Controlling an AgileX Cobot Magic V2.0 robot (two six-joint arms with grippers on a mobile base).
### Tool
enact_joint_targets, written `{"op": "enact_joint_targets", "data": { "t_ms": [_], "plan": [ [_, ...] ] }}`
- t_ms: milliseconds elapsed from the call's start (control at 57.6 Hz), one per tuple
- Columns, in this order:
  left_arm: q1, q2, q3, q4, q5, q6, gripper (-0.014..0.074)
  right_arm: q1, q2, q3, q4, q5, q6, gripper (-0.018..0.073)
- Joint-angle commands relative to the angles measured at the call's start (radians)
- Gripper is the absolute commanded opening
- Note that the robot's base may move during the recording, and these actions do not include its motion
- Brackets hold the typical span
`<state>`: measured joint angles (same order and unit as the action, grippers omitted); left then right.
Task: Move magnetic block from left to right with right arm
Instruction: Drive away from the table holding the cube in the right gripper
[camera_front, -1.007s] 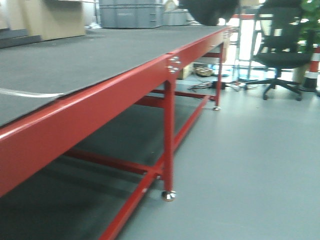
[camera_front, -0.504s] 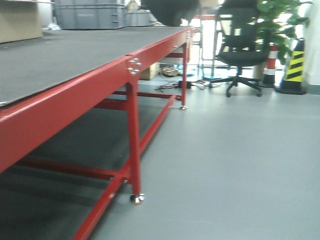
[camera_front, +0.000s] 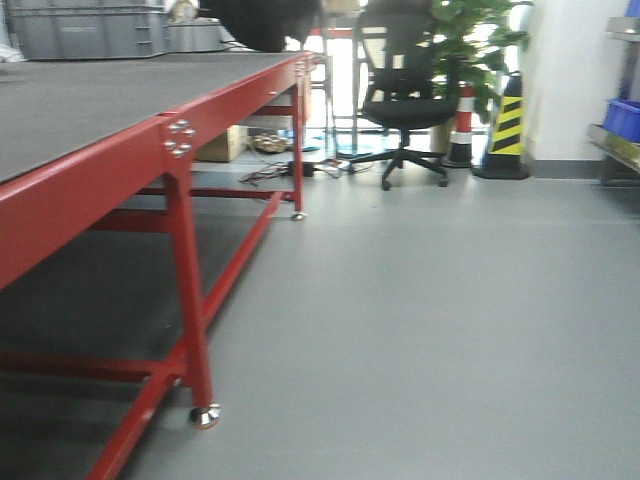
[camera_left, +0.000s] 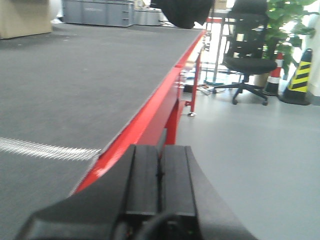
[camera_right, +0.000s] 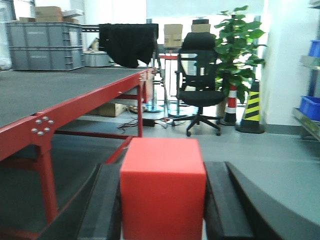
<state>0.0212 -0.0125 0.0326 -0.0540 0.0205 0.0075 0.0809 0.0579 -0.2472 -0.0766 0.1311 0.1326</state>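
Gripping the small bright-red matte cube (camera_right: 162, 187), my right gripper (camera_right: 163, 210) had its two black fingers (camera_right: 106, 202) pressed against the cube's left and right sides, so the block sat squarely between them. The long red metal table frame (camera_right: 75, 107) stretched ahead to the left of it, and a black mesh office chair (camera_right: 201, 85) stood farther ahead. My left gripper (camera_left: 160, 172) had its black pads (camera_left: 142, 175) together with nothing between them, and the table's red edge ran forward from it.

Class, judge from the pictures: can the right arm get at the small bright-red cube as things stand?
Yes, it seems so: the small bright-red matte cube already sits between the black jaws of the right gripper, with nothing in between.
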Motion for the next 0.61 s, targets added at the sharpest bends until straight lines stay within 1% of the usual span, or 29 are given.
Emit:
{"op": "enact_joint_targets", "data": {
  "t_ms": [0, 590],
  "plan": [
    [-0.002, -0.012, 0.008, -0.003, -0.083, -0.007, -0.0126, -0.007, 0.010, -0.030, -0.010, -0.093, -0.005, 0.0278],
    [-0.002, -0.012, 0.008, -0.003, -0.083, -0.007, -0.0126, -0.007, 0.010, -0.030, -0.010, -0.093, -0.005, 0.0278]
  ]
}}
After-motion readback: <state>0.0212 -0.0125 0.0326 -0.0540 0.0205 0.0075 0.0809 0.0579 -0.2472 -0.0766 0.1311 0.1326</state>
